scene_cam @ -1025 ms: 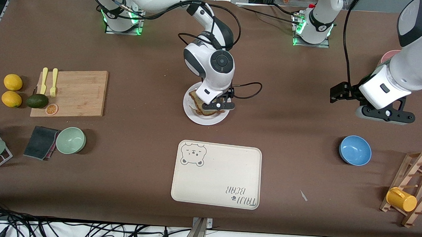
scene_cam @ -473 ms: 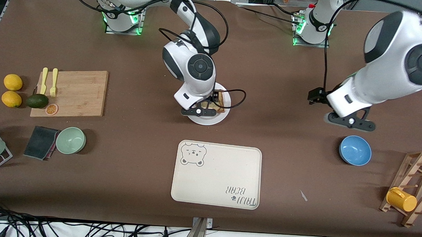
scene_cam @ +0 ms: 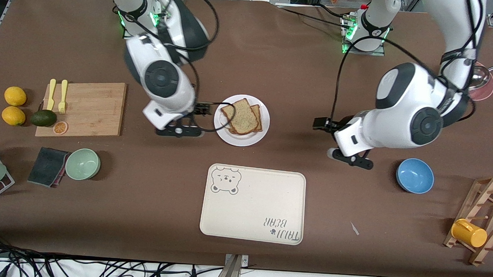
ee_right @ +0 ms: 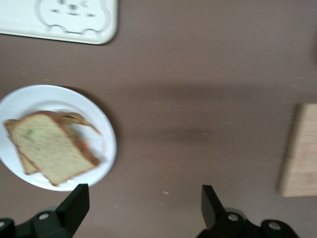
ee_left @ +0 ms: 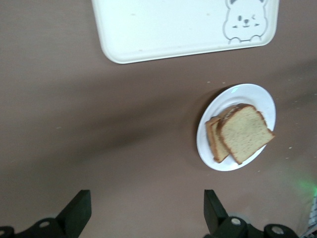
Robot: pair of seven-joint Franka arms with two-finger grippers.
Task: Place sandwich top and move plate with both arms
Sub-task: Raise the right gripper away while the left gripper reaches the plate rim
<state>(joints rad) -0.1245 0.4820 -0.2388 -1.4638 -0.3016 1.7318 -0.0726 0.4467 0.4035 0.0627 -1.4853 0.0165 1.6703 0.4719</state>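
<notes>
Right pincer (scene_cam: 178, 132) left plate (scene_cam: 222, 127) for brown table (scene_cam: 331, 209).

bare tabletop (scene_cam: 297, 128) around plate (scene_cam: 222, 131), tray (scene_cam: 252, 204) nearer camera

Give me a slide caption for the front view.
Sandwich top on the plate; open right pincer beside it, open left pincer over the table.

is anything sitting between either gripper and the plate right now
Nothing visible does. The right gripper hangs over bare table beside the plate, and only bare table lies between the left gripper and the plate. Both jaws are open.
</notes>
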